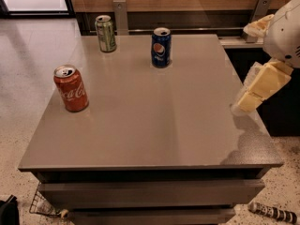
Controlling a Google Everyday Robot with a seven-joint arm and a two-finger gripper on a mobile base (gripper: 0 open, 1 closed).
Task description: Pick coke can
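Note:
The red coke can (pixel 71 88) with white script and a silver top stands upright near the left edge of the grey table (pixel 154 125). My gripper (pixel 255 89), with pale yellow fingers, hangs at the table's right edge, far to the right of the coke can and touching nothing. The white arm (pixel 286 29) rises above it at the right border.
A blue Pepsi can (pixel 161 48) stands at the back middle of the table. A green can (pixel 106 33) stands at the back left. A wood-panelled wall with metal brackets (pixel 120 13) runs behind. A striped object (pixel 273 213) lies on the speckled floor at lower right.

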